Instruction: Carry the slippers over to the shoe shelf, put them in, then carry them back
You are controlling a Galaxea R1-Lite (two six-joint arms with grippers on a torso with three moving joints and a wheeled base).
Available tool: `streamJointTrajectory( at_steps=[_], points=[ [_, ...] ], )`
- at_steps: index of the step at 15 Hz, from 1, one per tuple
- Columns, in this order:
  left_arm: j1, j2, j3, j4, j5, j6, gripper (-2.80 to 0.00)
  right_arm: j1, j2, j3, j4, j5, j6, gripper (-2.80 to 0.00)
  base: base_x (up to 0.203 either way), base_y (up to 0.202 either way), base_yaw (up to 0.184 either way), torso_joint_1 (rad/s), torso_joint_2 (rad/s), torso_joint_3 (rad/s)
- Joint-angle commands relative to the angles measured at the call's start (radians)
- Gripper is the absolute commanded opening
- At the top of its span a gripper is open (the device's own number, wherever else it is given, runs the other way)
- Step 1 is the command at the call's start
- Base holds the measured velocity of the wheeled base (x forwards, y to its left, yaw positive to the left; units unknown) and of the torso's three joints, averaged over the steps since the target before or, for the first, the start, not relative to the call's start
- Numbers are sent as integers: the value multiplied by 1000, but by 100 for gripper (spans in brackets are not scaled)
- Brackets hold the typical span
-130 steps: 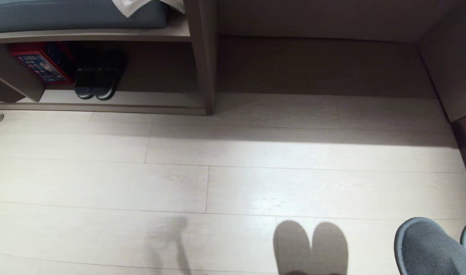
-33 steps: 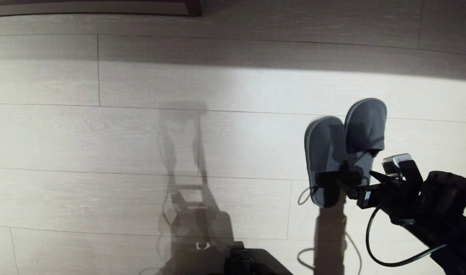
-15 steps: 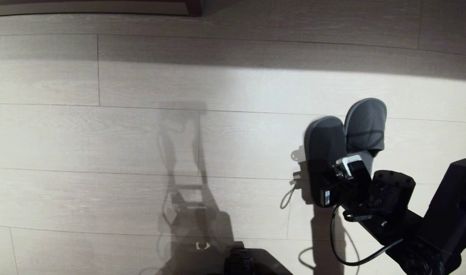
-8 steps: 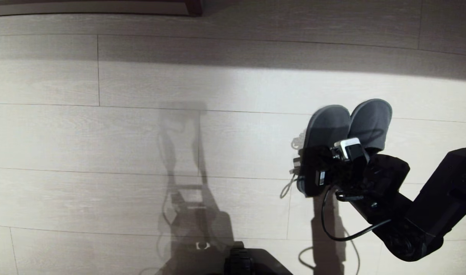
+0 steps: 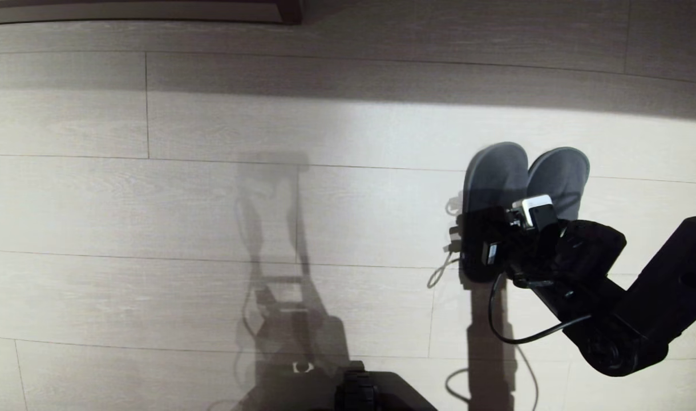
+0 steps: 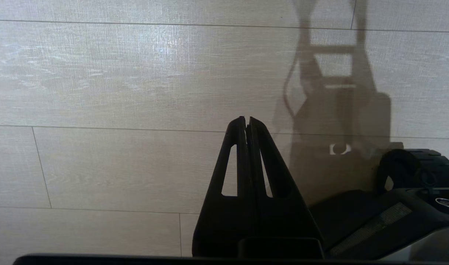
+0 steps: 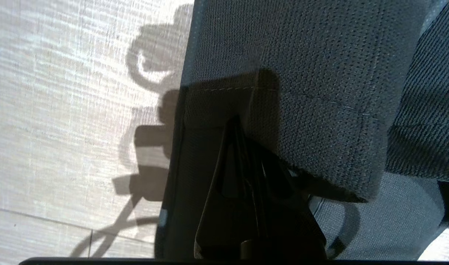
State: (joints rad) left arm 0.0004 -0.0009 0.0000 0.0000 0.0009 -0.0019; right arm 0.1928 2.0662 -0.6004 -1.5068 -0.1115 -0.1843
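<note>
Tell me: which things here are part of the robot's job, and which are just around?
Job:
- slippers, pinched in the shut right gripper
- shelf, only its base edge showing at the top of the head view

Just around:
- floor
- left gripper, shut and idle
- cable on the right arm

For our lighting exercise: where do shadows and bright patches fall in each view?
Head view: bright band across the floor, robot's shadow mid-frame. Left wrist view: shut left gripper beside that shadow. Right wrist view: right gripper dark against the slippers.

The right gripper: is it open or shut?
Shut: in the wrist view the right gripper has its tips pressed together, pinching the slippers at the strap edge.
</note>
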Motion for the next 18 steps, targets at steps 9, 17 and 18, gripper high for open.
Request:
streamJointTrajectory(
  at_steps=[9, 17, 18],
  points=[
    [0, -1, 0, 0, 1, 0, -280, -27, -50, 56, -10, 4, 0, -280, 0, 0, 0, 0, 0, 0],
    [0, -1, 0, -1, 1, 0, -280, -28, -123, 206, -15, 31, 12, -280, 0, 0, 0, 0, 0, 0],
    [1, -1, 0, 0, 1, 0, -280, -28, -158, 232, -15, 34, 12, -280, 0, 0, 0, 0, 0, 0]
  ],
)
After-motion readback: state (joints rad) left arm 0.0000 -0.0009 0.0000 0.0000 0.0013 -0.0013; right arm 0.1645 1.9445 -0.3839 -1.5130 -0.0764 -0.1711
